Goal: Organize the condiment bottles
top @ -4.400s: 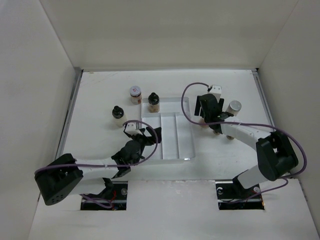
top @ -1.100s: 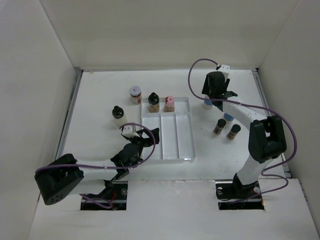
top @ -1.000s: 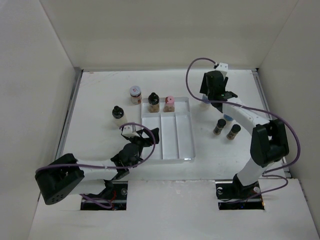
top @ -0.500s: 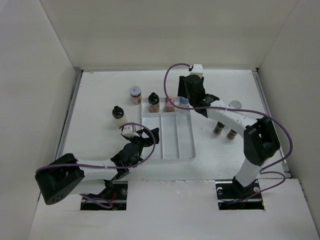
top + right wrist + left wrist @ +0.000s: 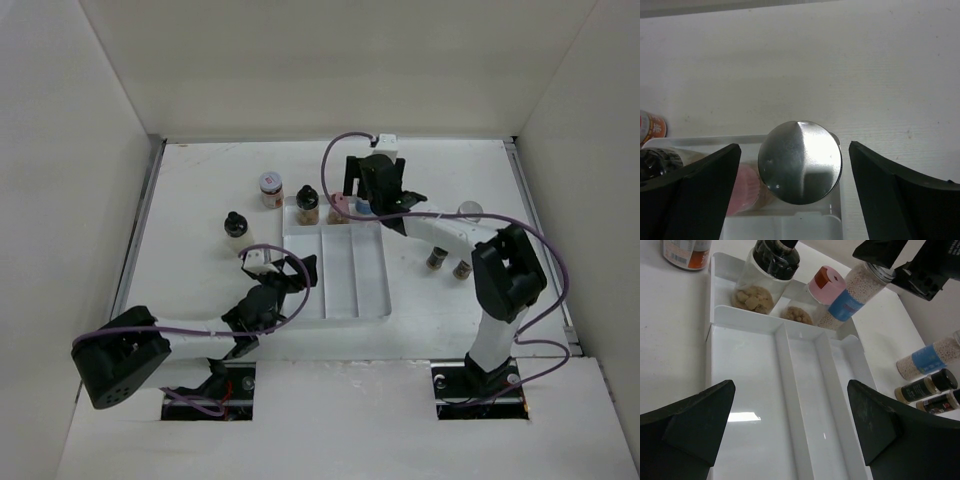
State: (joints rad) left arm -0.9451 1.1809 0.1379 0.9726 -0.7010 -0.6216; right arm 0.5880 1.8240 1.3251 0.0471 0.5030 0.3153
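My right gripper (image 5: 368, 198) (image 5: 795, 150) hangs open over the far right compartment of the clear tray (image 5: 345, 290). A silver-capped bottle (image 5: 800, 162) (image 5: 856, 289) with a blue label stands upright there, between the fingers with a gap on each side. Beside it in the tray stand a pink-capped bottle (image 5: 339, 208) (image 5: 826, 286) and a black-capped bottle (image 5: 307, 203) (image 5: 771, 271). On the table are a white-lidded jar (image 5: 270, 188), another black-capped bottle (image 5: 235, 227), a second silver-capped bottle (image 5: 468, 212) and two small brown bottles (image 5: 437, 258). My left gripper (image 5: 297, 268) (image 5: 790, 385) is open over the tray's near left part, holding nothing.
White walls enclose the table on three sides. The tray's three long near compartments (image 5: 805, 405) hold nothing. My right arm (image 5: 450, 232) stretches over the table between the tray and the bottles on the right.
The right gripper carried the silver-capped bottle leftward from the table's right side to the tray's far right compartment and opened its jaws. The left arm stayed still.
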